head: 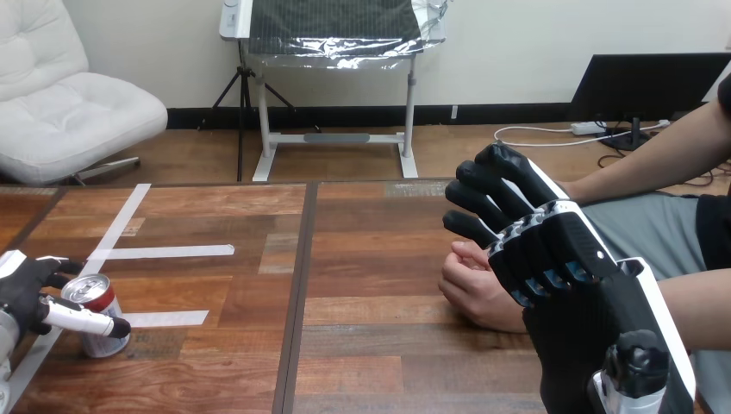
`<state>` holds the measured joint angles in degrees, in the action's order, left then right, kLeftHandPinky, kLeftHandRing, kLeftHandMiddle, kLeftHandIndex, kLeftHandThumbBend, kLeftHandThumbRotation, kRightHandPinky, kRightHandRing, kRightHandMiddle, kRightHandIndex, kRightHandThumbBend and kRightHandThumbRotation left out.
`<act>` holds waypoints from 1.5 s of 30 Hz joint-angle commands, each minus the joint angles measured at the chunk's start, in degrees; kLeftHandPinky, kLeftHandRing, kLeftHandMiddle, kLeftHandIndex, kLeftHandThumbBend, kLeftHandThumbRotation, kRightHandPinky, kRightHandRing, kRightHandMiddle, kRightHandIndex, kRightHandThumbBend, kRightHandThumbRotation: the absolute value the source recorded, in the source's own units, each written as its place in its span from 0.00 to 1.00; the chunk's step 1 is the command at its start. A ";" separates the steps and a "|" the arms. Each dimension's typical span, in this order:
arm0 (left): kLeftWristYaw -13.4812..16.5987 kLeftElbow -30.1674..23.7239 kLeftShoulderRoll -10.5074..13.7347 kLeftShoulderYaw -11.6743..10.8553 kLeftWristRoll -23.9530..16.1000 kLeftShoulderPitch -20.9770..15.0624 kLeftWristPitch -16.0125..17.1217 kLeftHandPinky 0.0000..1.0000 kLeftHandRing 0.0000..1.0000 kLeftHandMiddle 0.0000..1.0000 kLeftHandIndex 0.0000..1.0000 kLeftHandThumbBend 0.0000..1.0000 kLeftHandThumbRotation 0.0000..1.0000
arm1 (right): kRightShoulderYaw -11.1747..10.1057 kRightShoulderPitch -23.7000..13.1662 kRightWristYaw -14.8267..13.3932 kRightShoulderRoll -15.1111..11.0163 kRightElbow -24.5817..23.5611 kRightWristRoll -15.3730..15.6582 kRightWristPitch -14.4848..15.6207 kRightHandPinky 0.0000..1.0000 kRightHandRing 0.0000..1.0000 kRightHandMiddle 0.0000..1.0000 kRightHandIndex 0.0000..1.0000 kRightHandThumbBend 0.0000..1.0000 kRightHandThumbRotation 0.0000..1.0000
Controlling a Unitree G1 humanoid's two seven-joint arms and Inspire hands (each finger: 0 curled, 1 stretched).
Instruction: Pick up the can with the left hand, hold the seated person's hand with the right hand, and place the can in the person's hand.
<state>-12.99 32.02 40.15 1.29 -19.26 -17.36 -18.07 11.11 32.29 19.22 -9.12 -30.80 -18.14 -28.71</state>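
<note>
A red and silver can (102, 304) stands upright on the wooden table (371, 345) near its left front. My left hand (26, 289) is at the can from the left: its thumb (86, 322) lies across the can's front and a finger (62, 263) reaches behind its top. The person's hand (472, 286) rests loosely curled on the table at the right. My right hand (552, 250) hovers just right of it, palm towards me, open with fingers straight and pointing up-left. I cannot tell whether the two touch.
White tape strips (164, 252) mark the table's left half, just behind and right of the can. A dark seam (302, 285) runs down the table's middle. The person's forearm (655, 164) reaches in from the right edge.
</note>
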 commanded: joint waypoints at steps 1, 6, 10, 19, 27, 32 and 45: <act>1.89 -2.11 0.75 0.74 -1.75 -1.45 0.16 0.67 0.81 0.85 0.86 0.84 0.00 | -0.10 -1.91 -0.06 0.47 -1.79 -0.51 -0.55 0.86 0.88 0.88 0.89 0.98 0.84; 2.87 -1.69 0.59 1.48 -3.06 -1.51 0.30 0.65 0.78 0.83 0.85 0.83 0.00 | -0.13 -1.85 -0.04 0.41 -1.88 -0.61 -0.49 0.86 0.88 0.88 0.88 0.98 0.85; 3.31 -0.57 0.58 2.05 -3.89 -1.80 1.03 0.64 0.75 0.80 0.83 0.82 0.00 | -0.19 -1.88 0.05 0.37 -1.80 -0.69 -0.64 0.86 0.88 0.88 0.88 0.99 0.85; 3.46 0.30 0.32 2.71 -4.79 -2.36 0.80 0.62 0.72 0.77 0.80 0.82 0.00 | -0.29 -1.77 0.13 0.30 -1.92 -0.98 -0.70 0.86 0.88 0.88 0.89 0.97 0.84; 3.74 1.32 0.23 3.18 -5.11 -2.83 1.06 0.61 0.70 0.76 0.79 0.81 0.00 | -0.40 -1.77 0.04 0.39 -1.92 -0.73 -0.93 0.85 0.87 0.88 0.88 0.98 0.85; 3.36 0.31 0.25 3.51 -5.59 -2.82 -0.06 0.60 0.69 0.74 0.77 0.81 0.00 | -0.42 -1.85 0.15 0.36 -1.86 -0.85 -1.04 0.84 0.87 0.88 0.88 0.98 0.85; 3.81 0.40 0.36 3.85 -6.20 -2.78 0.62 0.56 0.65 0.71 0.75 0.80 0.00 | -0.52 -1.86 0.22 0.26 -1.98 -0.86 -1.07 0.84 0.87 0.88 0.88 0.98 0.86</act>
<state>-10.71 33.43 39.96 4.59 -24.45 -17.35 -18.48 11.02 32.30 19.26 -9.16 -30.80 -18.23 -28.72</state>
